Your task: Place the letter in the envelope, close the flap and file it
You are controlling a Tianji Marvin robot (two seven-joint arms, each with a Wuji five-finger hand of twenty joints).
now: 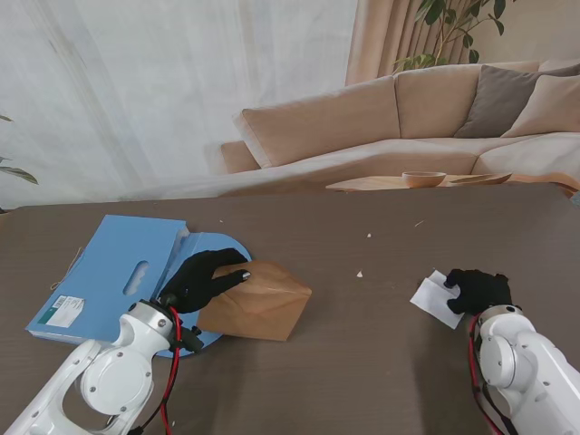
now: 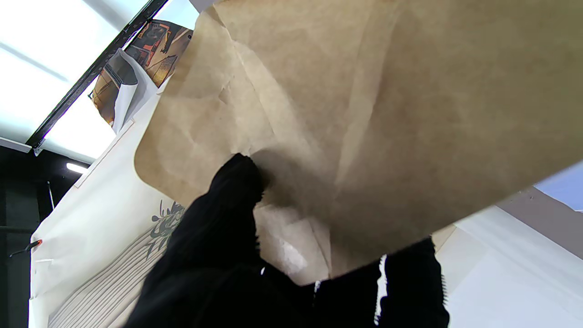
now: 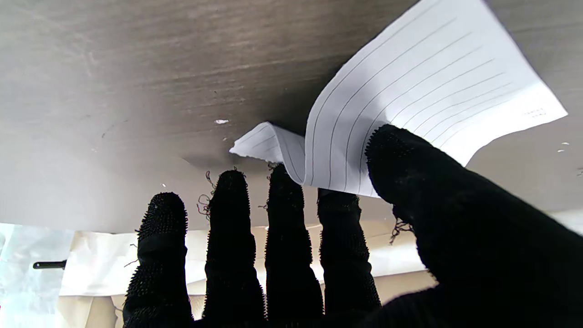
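Note:
A brown kraft envelope [image 1: 258, 300] is held tilted off the table at the left, with my black-gloved left hand [image 1: 201, 280] shut on its left end. The left wrist view shows the envelope [image 2: 364, 105] filling the frame, one finger [image 2: 232, 191] pressed against its paper. The letter, a white lined sheet [image 1: 435, 297], lies at the right with my right hand [image 1: 478, 290] on its right edge. In the right wrist view the thumb [image 3: 410, 164] and the fingers [image 3: 337, 214] pinch the letter [image 3: 410, 91], which curls up off the dark table.
A blue file folder [image 1: 109, 272] lies on the brown table [image 1: 362, 353] at the left, partly under the envelope and my left hand. Small paper scraps [image 1: 360, 273] dot the middle. A beige sofa [image 1: 408, 127] stands beyond the far edge.

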